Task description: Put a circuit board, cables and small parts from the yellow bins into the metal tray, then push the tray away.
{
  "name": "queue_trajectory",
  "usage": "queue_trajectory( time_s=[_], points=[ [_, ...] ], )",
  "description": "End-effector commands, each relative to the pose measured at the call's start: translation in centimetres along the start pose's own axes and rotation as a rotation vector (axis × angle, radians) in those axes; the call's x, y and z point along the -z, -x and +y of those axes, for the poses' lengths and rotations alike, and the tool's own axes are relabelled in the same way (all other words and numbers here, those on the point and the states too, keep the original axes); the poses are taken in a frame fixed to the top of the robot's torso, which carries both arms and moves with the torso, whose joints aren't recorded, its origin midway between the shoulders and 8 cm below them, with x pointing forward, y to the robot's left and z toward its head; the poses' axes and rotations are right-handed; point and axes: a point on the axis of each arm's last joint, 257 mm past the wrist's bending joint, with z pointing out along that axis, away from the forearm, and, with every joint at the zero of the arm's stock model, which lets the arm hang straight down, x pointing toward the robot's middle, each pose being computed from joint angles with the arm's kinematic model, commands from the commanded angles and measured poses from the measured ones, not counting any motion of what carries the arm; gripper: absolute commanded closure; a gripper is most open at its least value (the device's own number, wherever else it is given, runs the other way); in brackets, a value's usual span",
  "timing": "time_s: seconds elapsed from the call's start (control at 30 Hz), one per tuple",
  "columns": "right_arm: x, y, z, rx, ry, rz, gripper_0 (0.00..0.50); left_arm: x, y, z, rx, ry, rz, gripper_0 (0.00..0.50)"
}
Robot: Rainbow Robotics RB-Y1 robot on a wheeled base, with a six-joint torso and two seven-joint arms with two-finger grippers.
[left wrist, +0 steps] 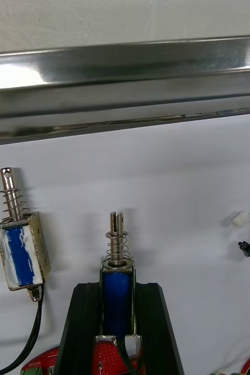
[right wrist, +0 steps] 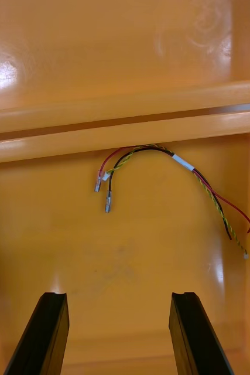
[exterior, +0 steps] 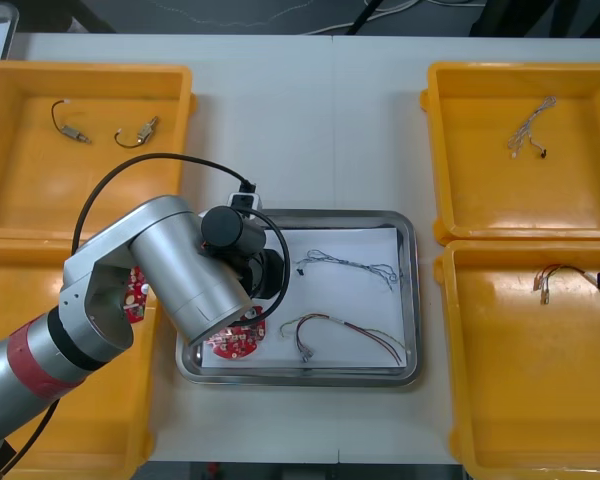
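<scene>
On the left of the bench (exterior: 310, 110), the far left yellow bin (exterior: 10, 200) holds two small metal parts on black cables (exterior: 72, 128), lying apart from each other. In the near left yellow bin (exterior: 10, 285), a round red circuit board (exterior: 135, 290) peeks out from under the left arm (exterior: 170, 270). That arm reaches over the left side of the metal tray (exterior: 408, 300), which is white inside.

The left end effector (left wrist: 117, 290) is closed tight on a blue small metal part (left wrist: 117, 263). Its spring and pin stick out past the fingertips, over the tray's white floor. I cannot tell if it touches the floor. Just beside it a second blue part (left wrist: 20, 252) lies flat on the white, with a black cable on it. A tray circuit board (exterior: 235, 343), red and round, lies in the tray's near left corner.

More to the right in the tray lie a twisted blue and white cable (exterior: 350, 265) and, nearer, a red and yellow cable (exterior: 340, 335), apart from each other.

The far right yellow bin (exterior: 450, 200) holds one thin pale cable (exterior: 530, 130). The near right yellow bin (exterior: 480, 400) holds a red, yellow and black cable (exterior: 560, 275). The right end effector (right wrist: 117, 304) hangs over this bin with its fingers wide apart and nothing between them. The cable lies a little past the fingertips.
</scene>
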Motion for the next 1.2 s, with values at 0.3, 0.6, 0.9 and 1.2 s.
queue_trajectory(
  time_s=[0.3,0.6,0.9,1.2],
  points=[
    [0.2,-0.4,0.2,0.045,-0.007,-0.006,0.000,0.6,1.3,-2.2,0.043,-0.028,-0.043,0.500],
    [0.2,-0.4,0.2,0.045,-0.007,-0.006,0.000,0.7,1.5,-2.0,0.046,-0.023,-0.052,0.312],
    [0.2,-0.4,0.2,0.045,-0.007,-0.006,0.000,0.9,1.9,-1.5,0.058,-0.012,-0.061,0.000],
    [0.1,-0.4,1.0,0.055,0.012,-0.005,0.000,5.1,3.6,-2.0,0.115,-0.085,-0.044,0.000]
  ],
)
